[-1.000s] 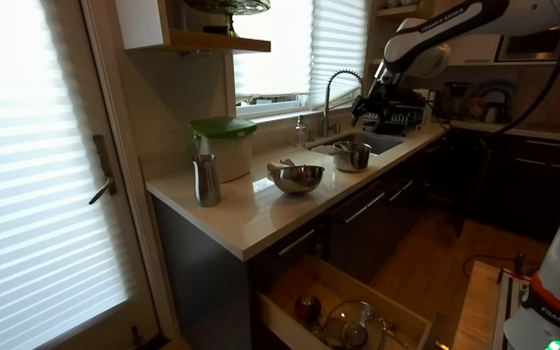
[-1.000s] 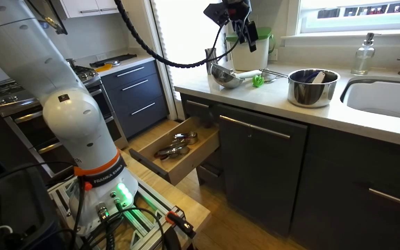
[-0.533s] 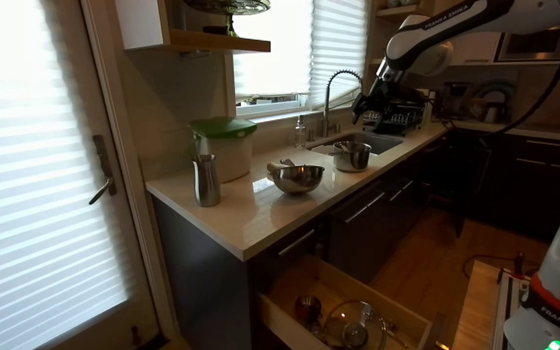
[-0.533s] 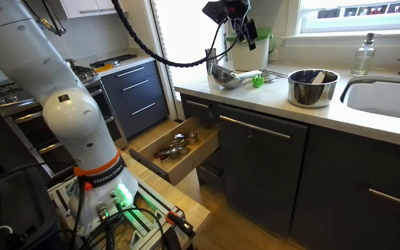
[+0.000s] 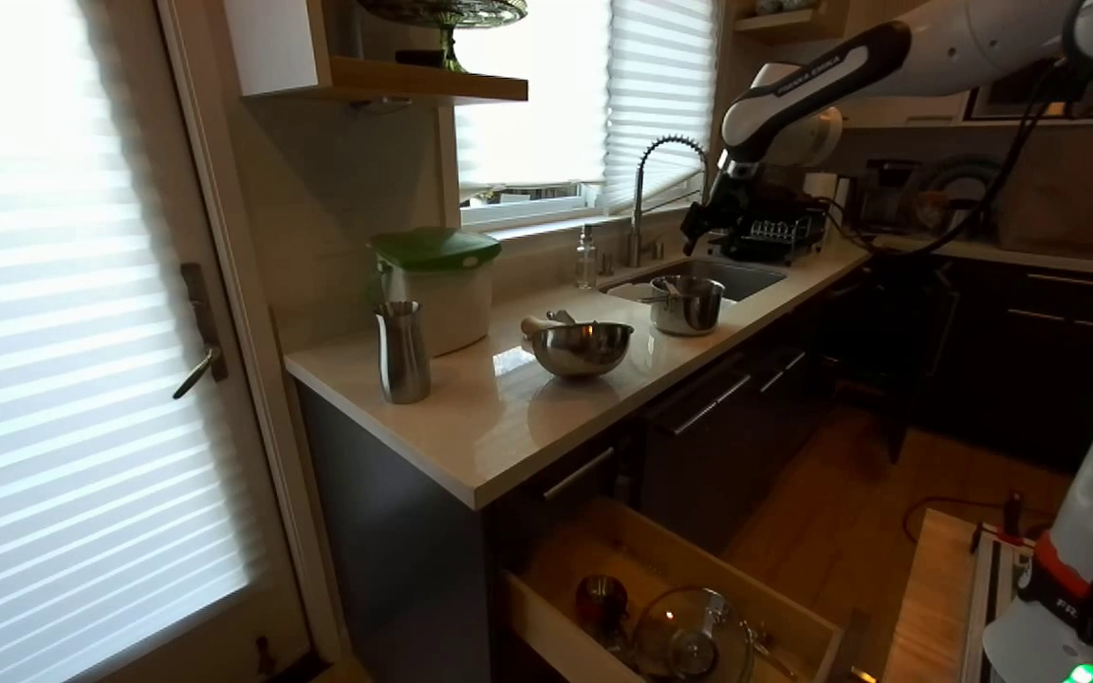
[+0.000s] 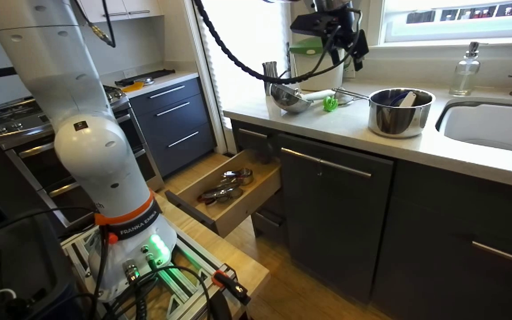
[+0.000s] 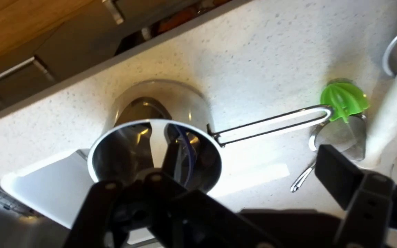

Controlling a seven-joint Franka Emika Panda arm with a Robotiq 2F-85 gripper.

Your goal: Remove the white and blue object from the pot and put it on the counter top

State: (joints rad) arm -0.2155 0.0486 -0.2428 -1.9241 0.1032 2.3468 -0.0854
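Note:
The pot [image 5: 689, 309] is shiny steel and stands upright on the counter top [image 5: 499, 427] beside the sink. It also shows in an exterior view [image 6: 398, 119] and in the wrist view [image 7: 184, 103]. The white and blue object leans inside it: a white handle [image 6: 408, 99] pokes up near the rim, and a blue curved part shows lower inside. In the wrist view its white handle [image 7: 158, 143] is partly behind my left-hand finger. My gripper [image 7: 250, 165] is open and empty, above and apart from the pot; it shows in both exterior views [image 5: 710, 237] [image 6: 349, 55].
A wide steel bowl [image 6: 289, 98] with a white-handled tool, a green item [image 6: 330, 103] and a small strainer [image 7: 343, 137] lie beyond the pot's wire handle. The sink [image 6: 496, 122] is at its other side. A drawer [image 6: 247, 209] stands open below. A green-lidded bin [image 5: 437, 299] stands behind.
My gripper has moved toward the pot: rightward and a little down in an exterior view, slightly left and down in an exterior view. The pot and its contents have not moved.

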